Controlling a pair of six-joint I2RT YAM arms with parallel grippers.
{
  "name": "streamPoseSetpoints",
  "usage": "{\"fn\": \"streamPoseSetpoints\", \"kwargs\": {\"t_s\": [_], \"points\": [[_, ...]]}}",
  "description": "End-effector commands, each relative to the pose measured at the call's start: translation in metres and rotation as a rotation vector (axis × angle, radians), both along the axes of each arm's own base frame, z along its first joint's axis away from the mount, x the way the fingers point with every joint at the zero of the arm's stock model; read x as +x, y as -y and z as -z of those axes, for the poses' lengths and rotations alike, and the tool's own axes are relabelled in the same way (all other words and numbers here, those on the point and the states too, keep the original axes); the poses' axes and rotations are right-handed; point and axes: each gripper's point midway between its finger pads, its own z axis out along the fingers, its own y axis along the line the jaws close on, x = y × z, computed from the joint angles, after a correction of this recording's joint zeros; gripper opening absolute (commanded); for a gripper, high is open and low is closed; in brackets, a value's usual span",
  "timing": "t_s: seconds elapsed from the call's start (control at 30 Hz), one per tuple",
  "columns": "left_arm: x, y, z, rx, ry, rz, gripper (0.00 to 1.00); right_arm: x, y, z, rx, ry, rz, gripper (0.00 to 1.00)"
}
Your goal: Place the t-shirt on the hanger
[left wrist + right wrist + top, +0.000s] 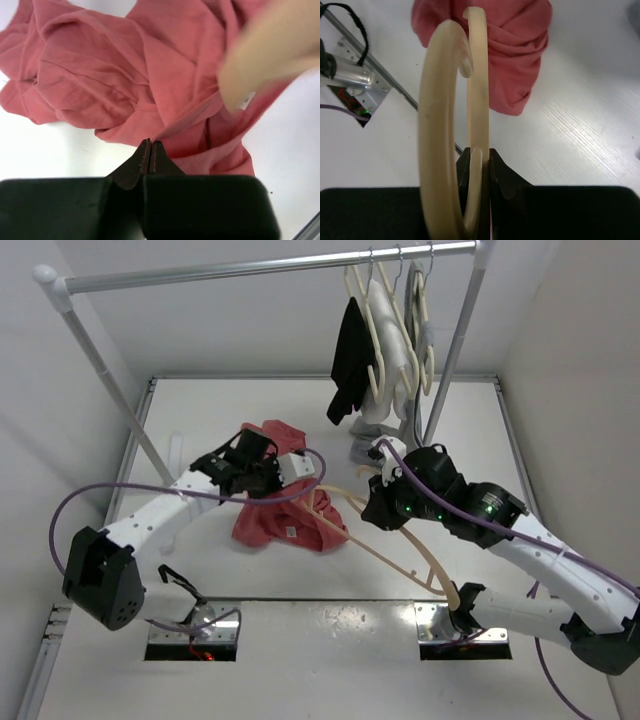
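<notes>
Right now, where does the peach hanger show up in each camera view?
Top external: the hanger runs diagonally at centre, from the t-shirt toward the right arm's base.
Left wrist: blurred peach shape, upper right.
Right wrist: centre-left loop, clamped in the right gripper.
Shared landmark: the red t-shirt, visible in all three.

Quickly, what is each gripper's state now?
Left gripper: shut at the faded-red cotton t-shirt's hem; grip unclear.
Right gripper: shut on the peach-beige plastic hanger.

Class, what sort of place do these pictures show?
Likely a robotics lab cell for laundry practice: a clothes rail with cream hangers, and a left arm and right arm handling a t-shirt and hanger.
</notes>
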Motion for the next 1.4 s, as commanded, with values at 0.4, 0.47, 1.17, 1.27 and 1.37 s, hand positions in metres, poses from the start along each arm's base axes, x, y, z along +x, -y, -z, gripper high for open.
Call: {"fn": "streamPoseSetpoints", "kwargs": {"t_s": [0.4, 0.47, 1.17, 1.27, 1.37], "points": [[0.014, 0.017, -0.003, -0.111, -0.209, 0.011, 0.0, 0.012, -0.055, 0.012, 0.143, 0.029, -0.147, 0.0], [0.008, 0.017, -0.005, -0.116, -0.221, 0.029, 0.0, 0.017, -0.055, 0.022, 0.111, 0.022, -0.139, 0.0], [-0.014, 0.038, -0.051, -0.236, -0.225, 0.181, 0.0, 0.047, -0.089, 0.047, 0.1, 0.063, -0.158, 0.0], [-0.021, 0.04, -0.061, -0.258, -0.223, 0.197, 0.0, 0.049, -0.094, 0.039, 0.123, 0.09, -0.172, 0.0], [-0.019, 0.049, -0.08, -0.31, -0.203, 0.224, 0.0, 0.044, -0.099, 0.04, 0.135, 0.079, -0.202, 0.0]]}}
